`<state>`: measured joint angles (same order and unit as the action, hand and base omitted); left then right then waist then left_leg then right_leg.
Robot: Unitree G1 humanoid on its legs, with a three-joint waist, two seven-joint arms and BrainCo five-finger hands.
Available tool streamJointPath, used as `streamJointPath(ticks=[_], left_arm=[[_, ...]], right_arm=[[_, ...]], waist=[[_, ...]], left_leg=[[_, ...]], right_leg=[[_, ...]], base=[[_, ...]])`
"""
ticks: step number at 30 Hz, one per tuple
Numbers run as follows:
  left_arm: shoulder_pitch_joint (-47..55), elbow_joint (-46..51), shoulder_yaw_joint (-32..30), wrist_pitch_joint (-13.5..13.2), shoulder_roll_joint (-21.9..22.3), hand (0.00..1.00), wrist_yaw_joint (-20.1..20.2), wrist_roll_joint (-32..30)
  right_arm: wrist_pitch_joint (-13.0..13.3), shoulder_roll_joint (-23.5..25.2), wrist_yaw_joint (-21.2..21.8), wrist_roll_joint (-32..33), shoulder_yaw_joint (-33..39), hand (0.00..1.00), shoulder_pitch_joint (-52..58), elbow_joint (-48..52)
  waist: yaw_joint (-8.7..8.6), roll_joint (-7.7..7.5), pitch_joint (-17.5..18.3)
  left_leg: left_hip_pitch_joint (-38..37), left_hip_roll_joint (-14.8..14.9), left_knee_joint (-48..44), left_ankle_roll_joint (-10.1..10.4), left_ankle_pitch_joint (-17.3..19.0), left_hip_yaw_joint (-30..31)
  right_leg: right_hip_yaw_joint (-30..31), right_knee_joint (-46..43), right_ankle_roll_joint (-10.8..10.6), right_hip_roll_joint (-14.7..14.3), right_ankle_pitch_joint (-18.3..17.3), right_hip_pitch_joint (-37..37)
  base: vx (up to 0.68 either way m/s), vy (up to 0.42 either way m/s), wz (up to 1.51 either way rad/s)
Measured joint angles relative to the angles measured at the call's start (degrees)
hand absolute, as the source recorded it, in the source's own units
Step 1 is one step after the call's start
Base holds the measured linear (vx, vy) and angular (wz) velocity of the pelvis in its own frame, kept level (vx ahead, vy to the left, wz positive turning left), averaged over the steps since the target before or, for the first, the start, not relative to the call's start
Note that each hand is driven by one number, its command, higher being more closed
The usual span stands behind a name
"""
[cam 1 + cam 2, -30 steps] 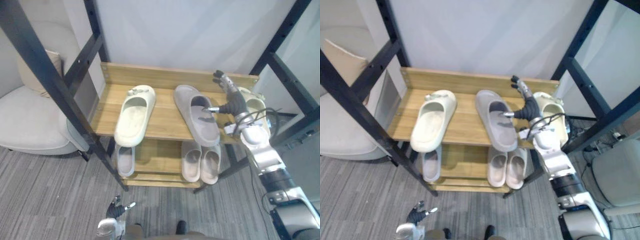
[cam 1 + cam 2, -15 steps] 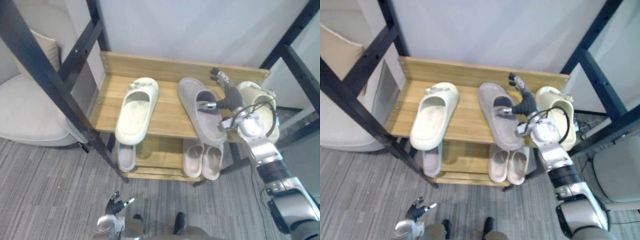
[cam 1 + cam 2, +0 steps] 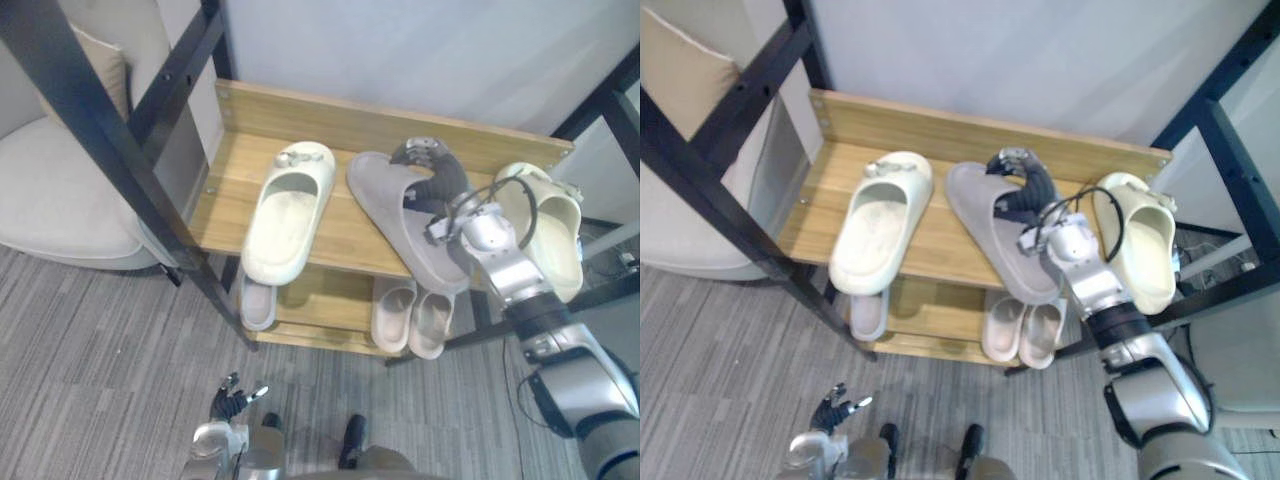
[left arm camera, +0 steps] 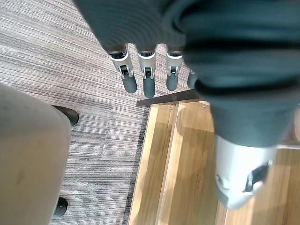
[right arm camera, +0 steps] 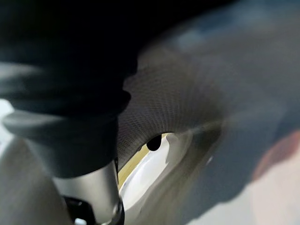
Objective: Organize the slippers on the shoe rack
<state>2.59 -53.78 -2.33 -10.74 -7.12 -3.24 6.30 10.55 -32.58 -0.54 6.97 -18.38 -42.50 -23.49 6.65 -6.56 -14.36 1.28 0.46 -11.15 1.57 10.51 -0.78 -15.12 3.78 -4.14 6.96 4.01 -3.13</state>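
The shoe rack carries three slippers askew on its top shelf: a cream slipper near the left end, a grey slipper in the middle, and a second cream slipper overhanging the right edge. With the cream pair split, most of the sorting looks undone. Bare wood lies open between the left cream slipper and the grey one. The right hand sits at the grey slipper's strap, gripping it. The left hand hangs relaxed and empty, low near the floor.
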Motion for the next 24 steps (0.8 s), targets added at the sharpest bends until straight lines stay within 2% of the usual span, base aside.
streamJointPath(ticks=[9,13,18,24], left_arm=[[-0.1,-0.1,0.0,0.1,0.0,0.0,-0.1,0.2],[-0.1,-0.3,0.0,0.2,0.0,0.0,-0.1,0.2],[-0.1,-1.0,-0.7,0.4,0.2,0.0,-0.1,0.1],[0.4,-3.1,-0.8,1.1,0.7,0.0,0.1,-0.1]], right_arm=[[0.4,0.0,0.7,1.7,0.1,1.0,1.4,2.4],[0.4,0.0,0.7,2.1,0.7,1.0,6.0,7.8],[0.9,1.1,0.5,2.2,7.3,1.0,12.5,18.4],[4.6,3.2,0.5,4.5,12.1,1.0,17.1,32.3]], waist=[[-0.03,0.0,-0.3],[-0.24,0.1,-0.3],[-0.89,0.53,0.0],[-3.2,2.48,1.7]], left_leg=[[-0.7,0.1,0.0,0.0,0.0,-0.7],[-1.5,0.1,0.1,0.0,0.0,-0.9],[-1.8,0.1,-0.1,0.0,0.0,-1.7],[-2.9,0.2,0.0,0.0,0.0,-2.2]], right_leg=[[0.3,0.1,0.1,0.0,0.2,-0.3],[0.4,0.4,0.0,0.0,0.3,-1.1],[1.1,0.3,0.1,0.0,0.4,-1.1],[1.6,0.3,0.1,0.0,0.4,-1.8]], base=[[-0.01,0.001,-0.03],[-0.02,-0.006,-0.04],[-0.04,-0.003,-0.07],[-0.02,-0.001,-0.04]])
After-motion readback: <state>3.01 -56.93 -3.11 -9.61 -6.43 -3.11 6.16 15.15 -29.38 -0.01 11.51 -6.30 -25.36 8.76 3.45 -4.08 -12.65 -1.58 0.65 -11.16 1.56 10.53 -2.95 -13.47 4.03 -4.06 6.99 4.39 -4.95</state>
